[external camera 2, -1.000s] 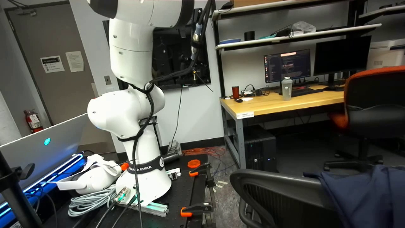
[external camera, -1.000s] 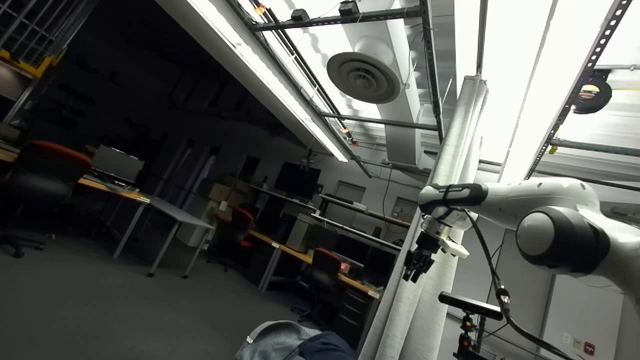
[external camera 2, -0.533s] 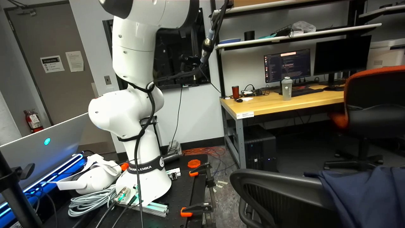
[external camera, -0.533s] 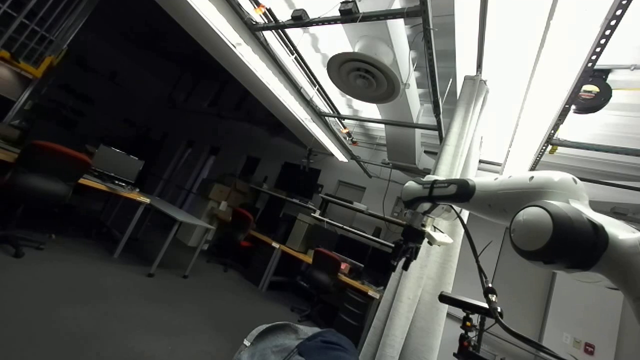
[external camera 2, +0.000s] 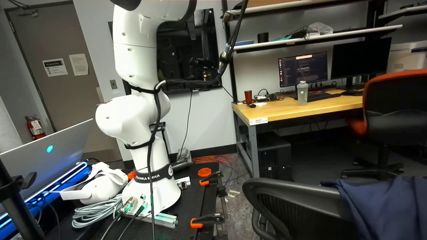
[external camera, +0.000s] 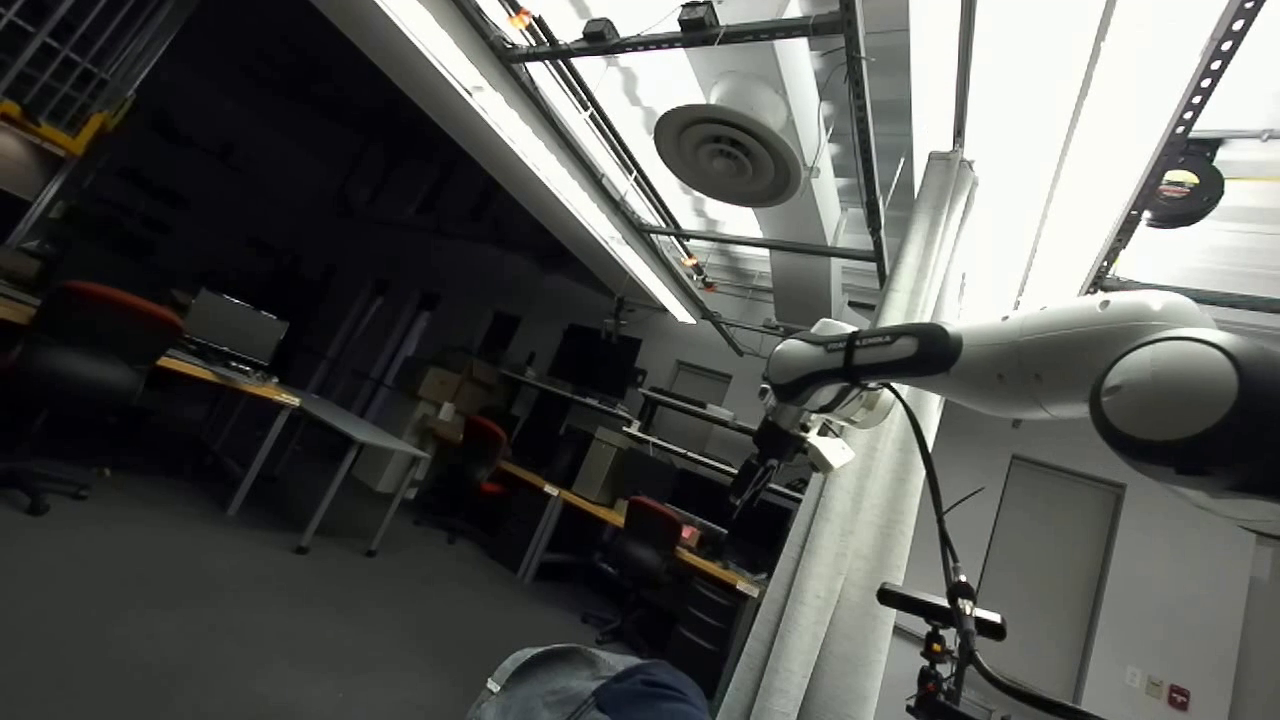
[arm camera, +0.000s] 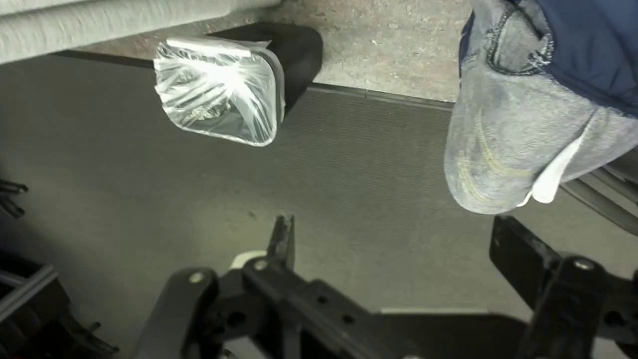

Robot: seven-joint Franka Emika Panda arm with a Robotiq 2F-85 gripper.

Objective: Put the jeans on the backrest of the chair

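Note:
The jeans, pale grey-blue denim [arm camera: 498, 134] with a white tag, show at the upper right of the wrist view. Navy cloth [arm camera: 593, 45] lies against the denim; whether both are one garment I cannot tell. In an exterior view the navy cloth [external camera 2: 383, 203] hangs over the black backrest of the chair [external camera 2: 300, 196]. Elsewhere the denim [external camera: 560, 685] shows at the bottom edge, with the chair hidden. My gripper [arm camera: 391, 222] is open, its fingers wide apart and nothing between them. High above the cloth and apart from it, the gripper [external camera: 750, 485] hangs in an exterior view.
A bin with a clear plastic liner [arm camera: 219, 94] stands on the floor near a grey curtain [arm camera: 99, 25]. A camera on a stand [external camera: 940, 610] is below the arm. An orange chair [external camera 2: 393, 106] and a wooden desk [external camera 2: 283, 110] are farther back.
In an exterior view the gripper has moved left and up, and its wrist has turned. The upper arm has shifted too. The jeans lie almost unchanged.

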